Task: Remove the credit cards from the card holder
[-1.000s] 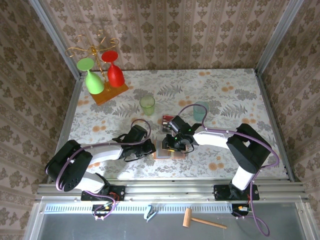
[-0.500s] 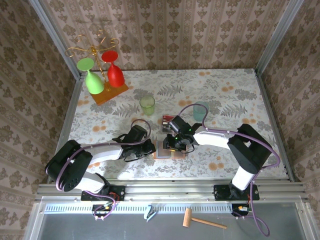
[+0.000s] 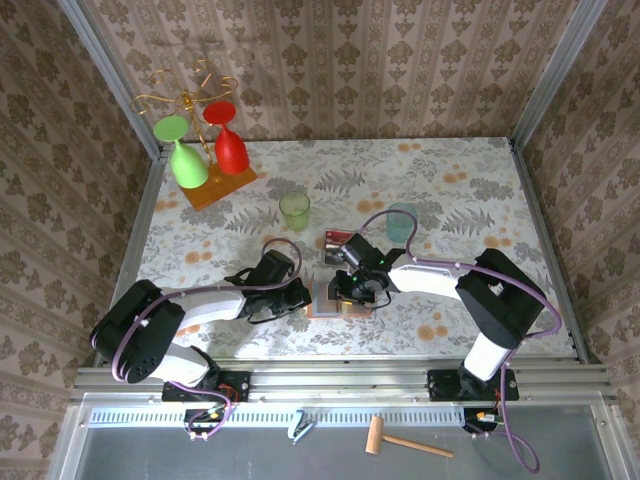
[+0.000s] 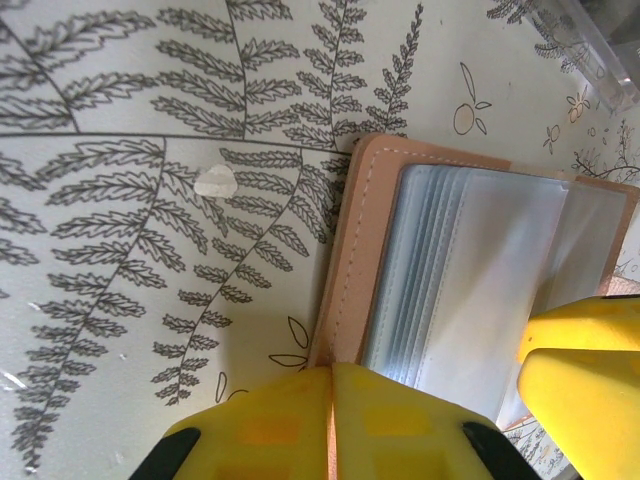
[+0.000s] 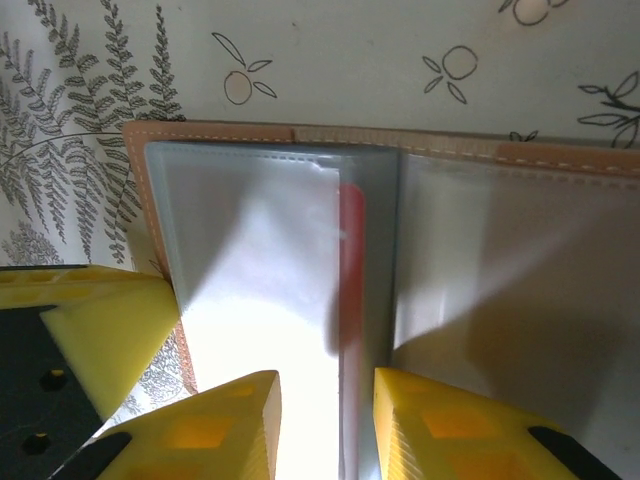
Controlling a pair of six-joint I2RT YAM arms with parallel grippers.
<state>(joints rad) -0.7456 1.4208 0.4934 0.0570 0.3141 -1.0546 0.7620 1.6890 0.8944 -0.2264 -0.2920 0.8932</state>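
card holder (image 5: 500, 260) open, red card (image 5: 351, 230) in pocket | left tool (image 4: 331, 378) clamps its edge | right tool (image 5: 325, 385) apart

Table (image 3: 470, 180) bears card holder (image 4: 470, 270), cards (image 3: 335, 240), cups (image 3: 294, 210), rack (image 3: 215, 185).

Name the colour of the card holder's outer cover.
Salmon-pink cover on the card holder, clearest in left wrist view.

the left arm (image 3: 200, 308) and right arm (image 3: 430, 275) are white with black joints (purple cables (image 3: 282, 241) loop alongside). fingers (image 5: 225, 425) are yellow.
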